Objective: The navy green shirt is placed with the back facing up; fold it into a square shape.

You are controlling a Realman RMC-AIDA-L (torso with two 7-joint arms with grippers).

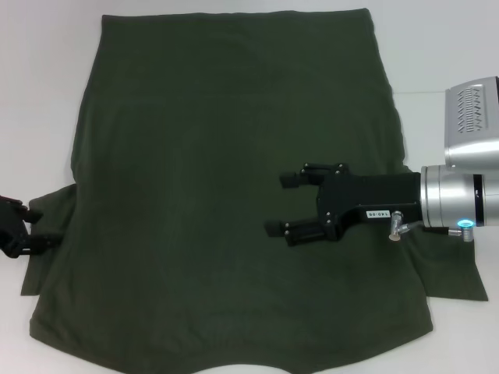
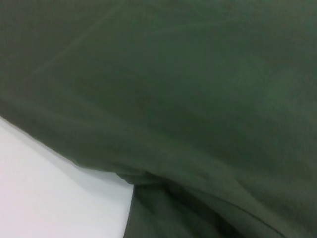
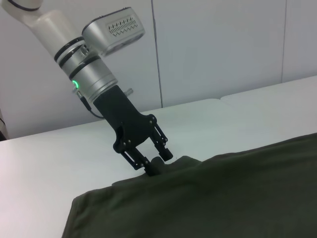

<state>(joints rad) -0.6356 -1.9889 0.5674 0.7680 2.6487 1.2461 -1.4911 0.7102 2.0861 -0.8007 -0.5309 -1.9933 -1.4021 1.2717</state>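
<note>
the navy green shirt (image 1: 226, 179) lies spread flat on the white table (image 1: 47, 47), plain side up, its near hem at the head view's bottom edge and a sleeve poking out each side. the left gripper (image 3: 157, 166) sits part open at the left sleeve's edge, while the right gripper (image 1: 284, 204) hovers over the shirt's right half, fingers spread apart.
</note>
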